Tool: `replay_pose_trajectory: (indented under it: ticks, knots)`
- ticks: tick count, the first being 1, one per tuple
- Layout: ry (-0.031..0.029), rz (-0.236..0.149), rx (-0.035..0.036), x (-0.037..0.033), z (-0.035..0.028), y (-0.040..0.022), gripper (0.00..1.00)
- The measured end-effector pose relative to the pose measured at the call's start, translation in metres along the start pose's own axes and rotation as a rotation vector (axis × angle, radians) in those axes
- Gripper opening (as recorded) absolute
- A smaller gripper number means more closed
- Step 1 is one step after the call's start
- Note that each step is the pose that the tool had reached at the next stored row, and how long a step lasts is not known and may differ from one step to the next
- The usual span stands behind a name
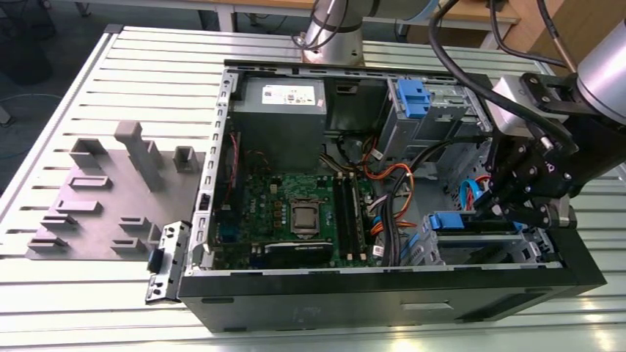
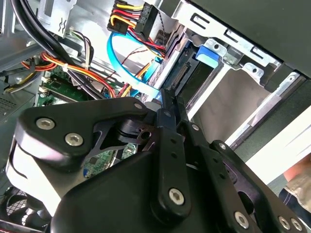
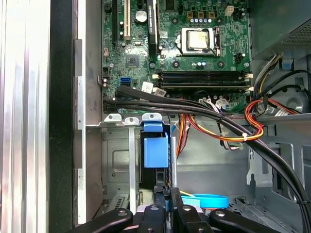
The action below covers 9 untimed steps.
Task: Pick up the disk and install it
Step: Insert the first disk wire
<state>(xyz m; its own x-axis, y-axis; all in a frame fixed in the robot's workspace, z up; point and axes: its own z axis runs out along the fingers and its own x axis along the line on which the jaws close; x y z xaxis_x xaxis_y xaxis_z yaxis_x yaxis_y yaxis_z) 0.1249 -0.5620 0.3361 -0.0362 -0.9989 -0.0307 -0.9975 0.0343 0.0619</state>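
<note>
The disk [image 1: 481,229] stands on edge in the lower drive bay at the exterior view's right of the open computer case [image 1: 391,293]. Its blue side rail [image 3: 155,150] and dark edge show in the first wrist view. The second wrist view shows its connector end [image 2: 184,74] inside the metal bay. My gripper [image 1: 494,213] hangs right at that bay. Its black fingers [image 2: 167,116] lie close together, shut, with the tips at the disk's rear edge. In the first wrist view the gripper [image 3: 165,192] sits just behind the disk, nothing between the fingers.
Bundled black, orange and blue cables [image 3: 218,121] run past the bay over the motherboard [image 1: 293,213]. A grey power-supply box [image 1: 278,99] and an upper cage with a blue latch [image 1: 411,99] sit at the case's far end. A grey fixture block [image 1: 108,191] lies on the slatted table.
</note>
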Motion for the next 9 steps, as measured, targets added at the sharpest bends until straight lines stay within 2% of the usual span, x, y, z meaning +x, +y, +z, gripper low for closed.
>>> replay_pose_trajectory:
  ticks: [9]
  knots:
    - [-0.0002,0.000,0.0000,0.0002,0.0032,-0.0002,0.16]
